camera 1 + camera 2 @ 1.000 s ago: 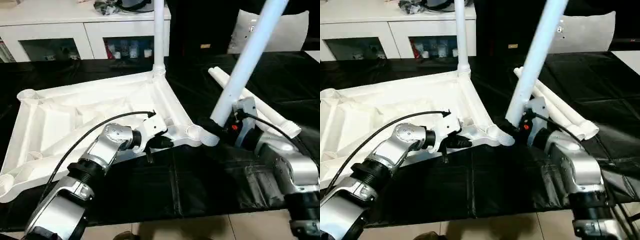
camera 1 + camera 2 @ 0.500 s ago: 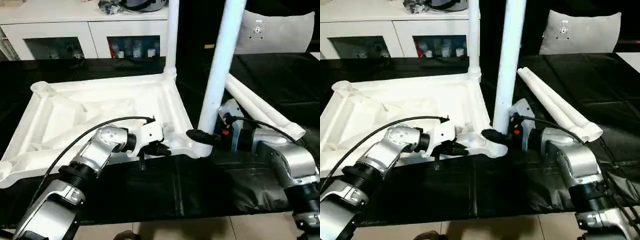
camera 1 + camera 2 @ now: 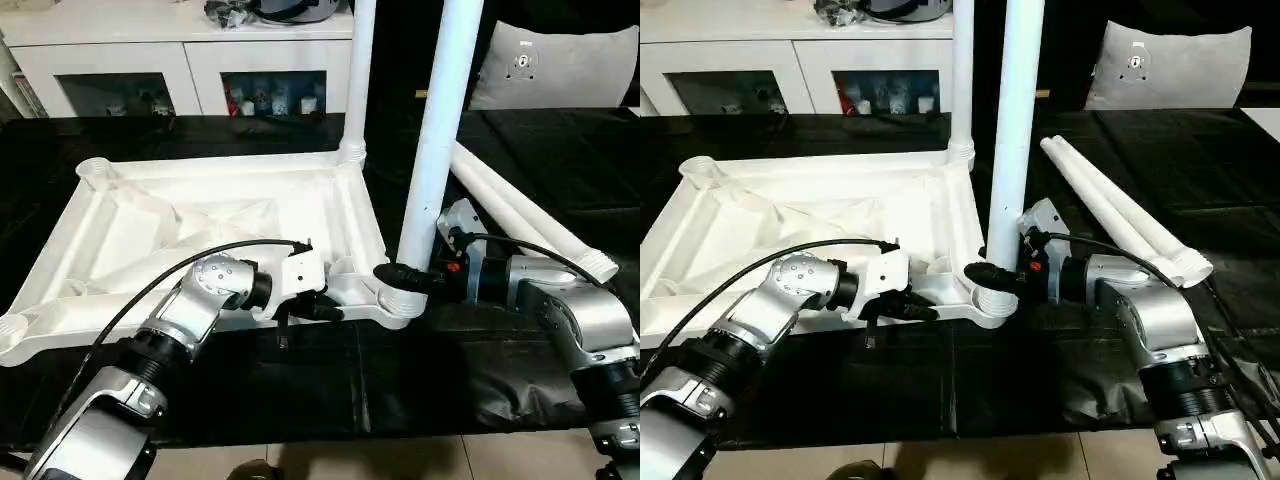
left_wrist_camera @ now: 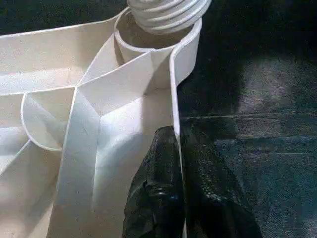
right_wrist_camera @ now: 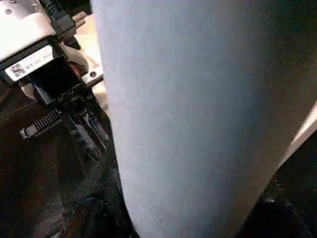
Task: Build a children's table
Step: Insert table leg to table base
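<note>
The white plastic rectangular tabletop [image 3: 200, 215] lies ribbed side up on the black cloth [image 3: 330, 380], one white tubular leg [image 3: 357, 80] upright at its far right corner. The right gripper [image 3: 405, 276] grasps a second long white leg [image 3: 440, 130], its long axis near vertical above the near right corner socket [image 4: 153, 42]. The left gripper [image 4: 181, 198], clenched on the tabletop's near rim, steadies it just left of that socket. Two spare white legs [image 3: 520, 215] lie far right.

- A black sheet [image 3: 300, 380] covers the desk, creased and glossy.
- A white cabinet [image 3: 190, 60] stands behind the desk, with small items behind its glass doors.
- Dark clutter [image 3: 270, 10] lies on the cabinet's top.
- A light grey cushion [image 3: 1170, 65] rests at the far right.
</note>
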